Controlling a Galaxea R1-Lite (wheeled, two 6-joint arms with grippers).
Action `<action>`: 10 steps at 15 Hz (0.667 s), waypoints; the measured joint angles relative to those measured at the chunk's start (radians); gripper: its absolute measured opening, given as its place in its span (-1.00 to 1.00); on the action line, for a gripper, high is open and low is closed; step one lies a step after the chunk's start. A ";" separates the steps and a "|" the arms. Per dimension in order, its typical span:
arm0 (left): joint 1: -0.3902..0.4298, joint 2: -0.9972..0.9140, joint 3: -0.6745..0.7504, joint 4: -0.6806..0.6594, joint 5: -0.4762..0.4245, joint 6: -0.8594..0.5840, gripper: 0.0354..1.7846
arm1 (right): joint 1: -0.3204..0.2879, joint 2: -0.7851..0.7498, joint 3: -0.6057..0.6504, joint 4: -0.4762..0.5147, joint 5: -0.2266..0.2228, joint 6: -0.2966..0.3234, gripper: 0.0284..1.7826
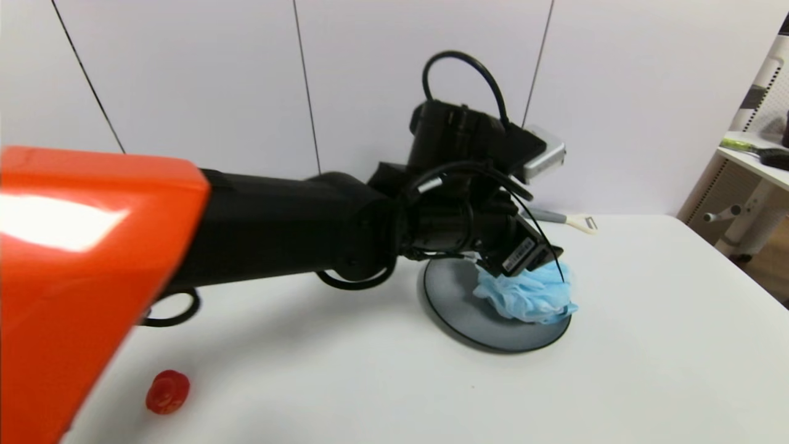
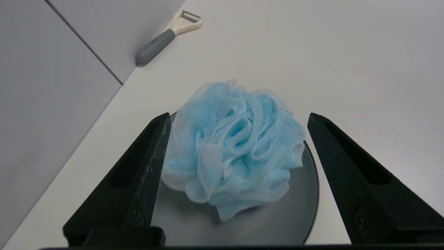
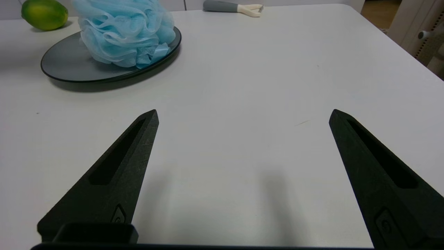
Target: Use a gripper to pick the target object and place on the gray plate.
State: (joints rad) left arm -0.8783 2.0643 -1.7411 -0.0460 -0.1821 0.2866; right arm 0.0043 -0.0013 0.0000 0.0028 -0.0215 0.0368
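Note:
The light-blue mesh bath pouf (image 1: 530,295) lies on the gray plate (image 1: 453,296), toward its far right side. It also shows in the left wrist view (image 2: 236,146) on the plate (image 2: 270,222), and in the right wrist view (image 3: 123,31) on the plate (image 3: 69,66). My left gripper (image 1: 536,262) hovers just above the pouf. In the left wrist view the left gripper (image 2: 238,118) is open, its fingers wide on either side of the pouf and not gripping it. My right gripper (image 3: 243,114) is open and empty, low over bare table, away from the plate.
A peeler (image 1: 570,220) lies at the table's back edge by the wall. A small red object (image 1: 167,391) lies at the front left. A green lime (image 3: 44,14) lies beyond the plate. A white shelf unit (image 1: 755,185) stands off the table's right side.

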 joint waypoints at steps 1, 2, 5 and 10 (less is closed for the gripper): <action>0.013 -0.080 0.049 0.032 0.008 -0.003 0.65 | 0.000 0.000 0.000 0.000 0.000 0.000 0.90; 0.030 -0.158 0.111 0.054 0.021 -0.005 0.68 | 0.000 0.000 0.000 0.000 0.000 0.000 0.90; 0.111 -0.405 0.374 0.081 0.065 -0.011 0.76 | 0.000 0.000 0.000 0.000 0.000 0.000 0.90; 0.315 -0.845 0.821 0.072 0.087 -0.053 0.83 | 0.000 0.000 0.000 0.000 0.000 0.000 0.90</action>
State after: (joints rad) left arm -0.5632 1.2196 -0.9198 0.0257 -0.0955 0.2332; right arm 0.0043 -0.0013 0.0000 0.0032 -0.0215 0.0368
